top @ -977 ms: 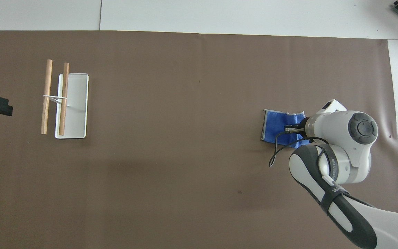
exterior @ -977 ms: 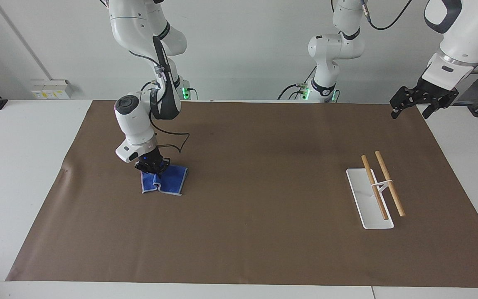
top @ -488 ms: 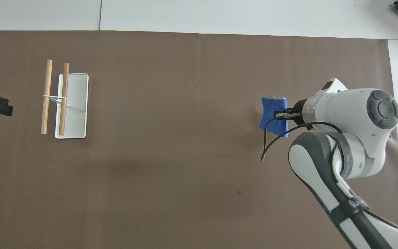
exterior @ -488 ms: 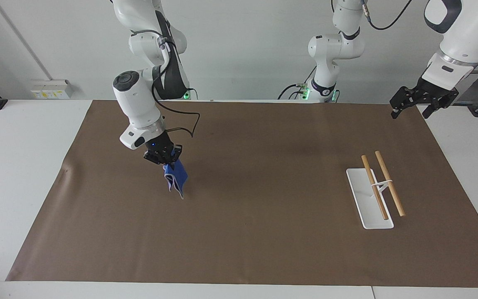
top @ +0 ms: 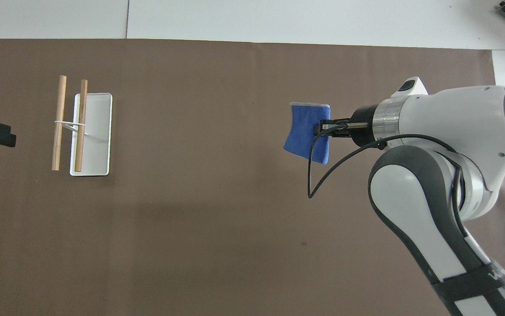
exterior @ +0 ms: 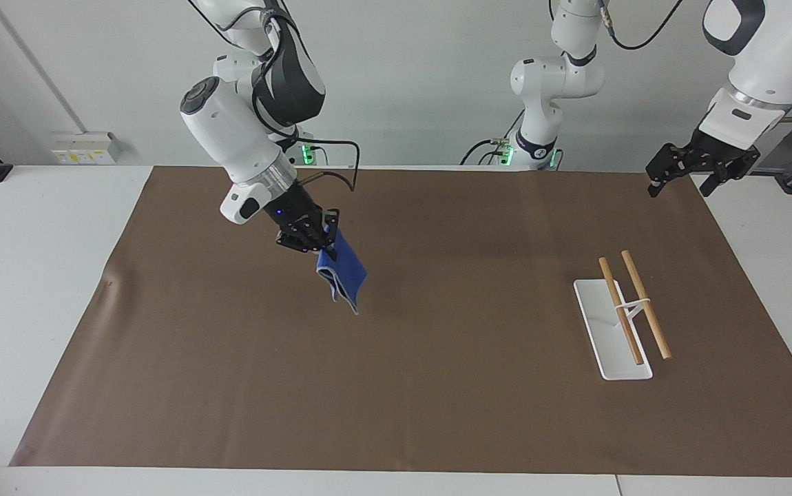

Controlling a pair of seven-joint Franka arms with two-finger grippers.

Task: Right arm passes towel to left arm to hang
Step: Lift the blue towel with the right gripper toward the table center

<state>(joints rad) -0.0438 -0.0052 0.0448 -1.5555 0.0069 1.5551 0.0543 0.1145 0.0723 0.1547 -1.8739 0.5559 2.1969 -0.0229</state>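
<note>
- The small bright-blue fuzzy towel has left the brown mat where it lay a second ago; it now dangles clear beneath my right end effector, which is clamped on its upper edge.
- I have carried it up and toward the left arm's end of the counter. I judge pick-up done, hand-over pending.
- My left end effector waits with its fingers spread wide, well apart from the towel, above the mat's corner.
- The white-tray rack with two wooden rods stands bare, below the left end effector.
- The facing view proves the towel is airborne; overhead shows its flat face and pale hem, yet only a sliver of the left end effector.
</note>
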